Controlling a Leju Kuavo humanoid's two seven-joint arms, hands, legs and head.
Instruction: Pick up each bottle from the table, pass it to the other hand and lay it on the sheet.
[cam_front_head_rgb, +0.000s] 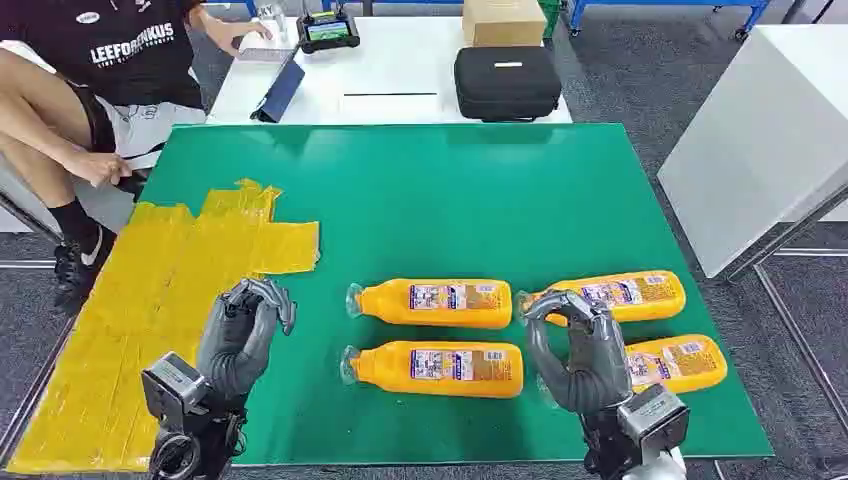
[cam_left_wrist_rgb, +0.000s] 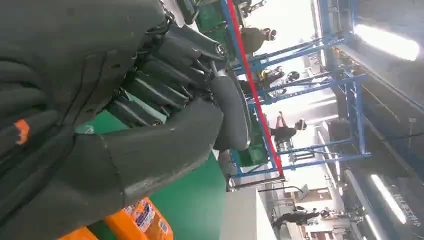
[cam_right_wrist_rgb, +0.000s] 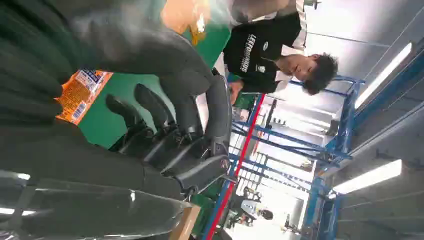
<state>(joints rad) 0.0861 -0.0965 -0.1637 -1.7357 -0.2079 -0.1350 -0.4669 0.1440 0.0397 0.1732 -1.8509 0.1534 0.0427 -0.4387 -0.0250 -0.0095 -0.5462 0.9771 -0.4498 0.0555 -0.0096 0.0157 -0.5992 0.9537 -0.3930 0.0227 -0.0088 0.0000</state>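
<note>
Several orange bottles lie on their sides on the green table (cam_front_head_rgb: 450, 200): two at mid-table (cam_front_head_rgb: 440, 302) (cam_front_head_rgb: 440, 368) and two to the right (cam_front_head_rgb: 620, 294) (cam_front_head_rgb: 680, 362). My right hand (cam_front_head_rgb: 575, 355) hovers in front of the right pair with loosely curled, spread fingers and holds nothing; it hides the near right bottle's neck. In the right wrist view a bottle label (cam_right_wrist_rgb: 80, 92) shows past the hand (cam_right_wrist_rgb: 170, 130). My left hand (cam_front_head_rgb: 240, 340) is raised, empty and loosely curled at the edge of the yellow sheet (cam_front_head_rgb: 150, 300). The left wrist view shows that hand (cam_left_wrist_rgb: 165, 115) above a bottle (cam_left_wrist_rgb: 145, 222).
A person (cam_front_head_rgb: 120, 60) sits at the table's far left corner, also seen from the right wrist (cam_right_wrist_rgb: 270, 50). Behind the green table stands a white table with a black case (cam_front_head_rgb: 505, 82) and a cardboard box (cam_front_head_rgb: 503, 20). Another white table (cam_front_head_rgb: 770, 130) stands to the right.
</note>
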